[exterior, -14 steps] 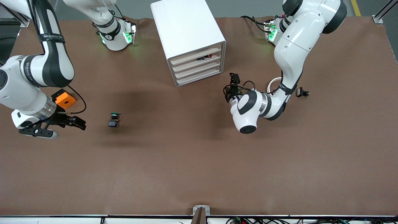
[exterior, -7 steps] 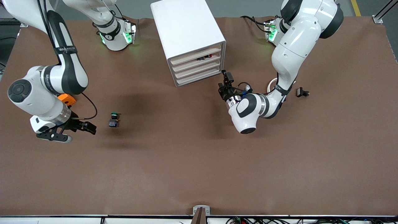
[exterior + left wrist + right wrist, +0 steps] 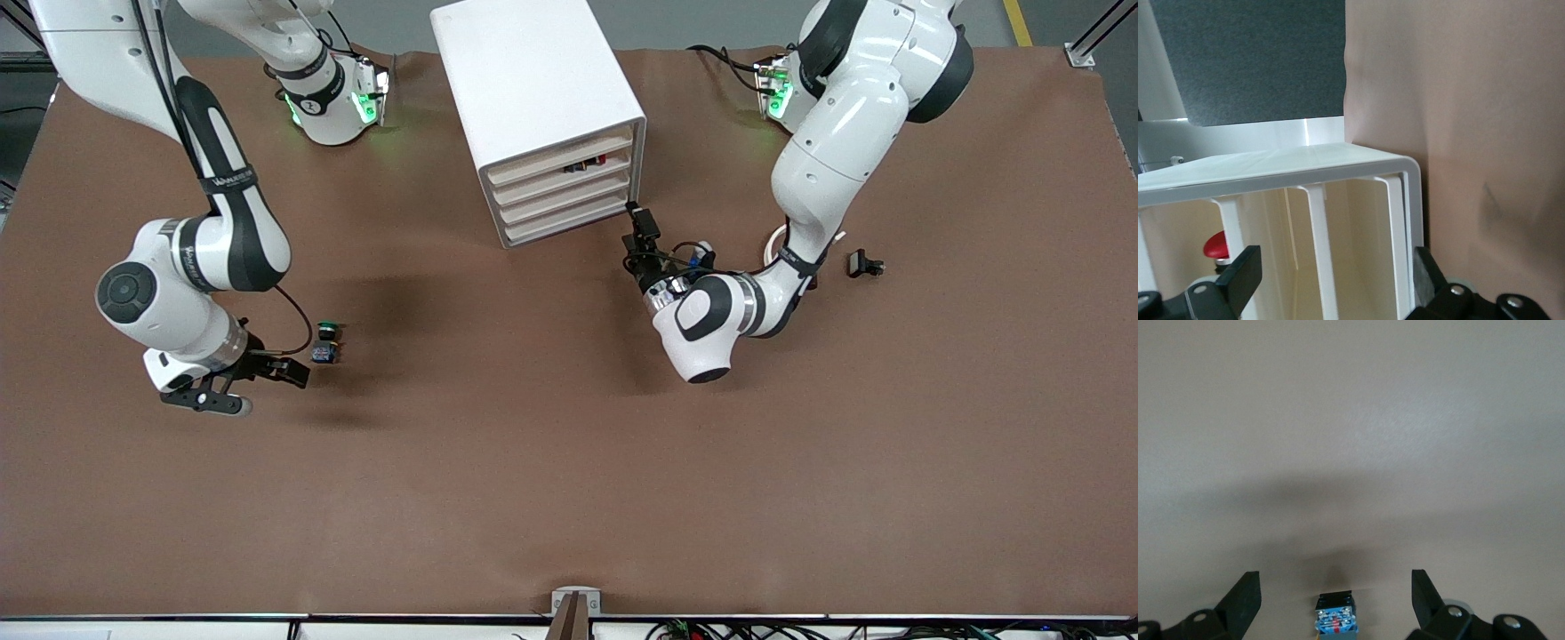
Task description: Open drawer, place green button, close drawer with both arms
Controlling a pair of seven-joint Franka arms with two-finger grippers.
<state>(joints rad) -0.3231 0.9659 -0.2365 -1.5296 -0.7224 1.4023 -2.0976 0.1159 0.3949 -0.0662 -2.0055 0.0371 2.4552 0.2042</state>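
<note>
Right gripper [image 3: 298, 372] sits at the middle left of the front view, fingers spread and holding nothing. You see the button [image 3: 325, 345] just beside its tips, lying on the table [image 3: 569, 498] toward the right arm's end, green cap uppermost in the frame. In the right wrist view the button [image 3: 1335, 617] lies between the two spread fingers [image 3: 1243, 597], apart from both.

Left gripper [image 3: 642, 233] is at the upper centre of the front view, right at the lower corner of the cabinet [image 3: 533, 107] on the side toward the left arm's end. Its fingers are spread too, and empty. The left wrist view shows the cabinet's front [image 3: 1311, 220] framed between the fingers [image 3: 1431, 280]; you cannot tell whether they touch it.

All four drawers [image 3: 563, 189] sit pushed in, beige edges flush. A small dark and red part [image 3: 587, 164] shows in the slot above the second drawer from the top. A black clip [image 3: 864, 263] lies at the middle right of the frame, near the left arm.
</note>
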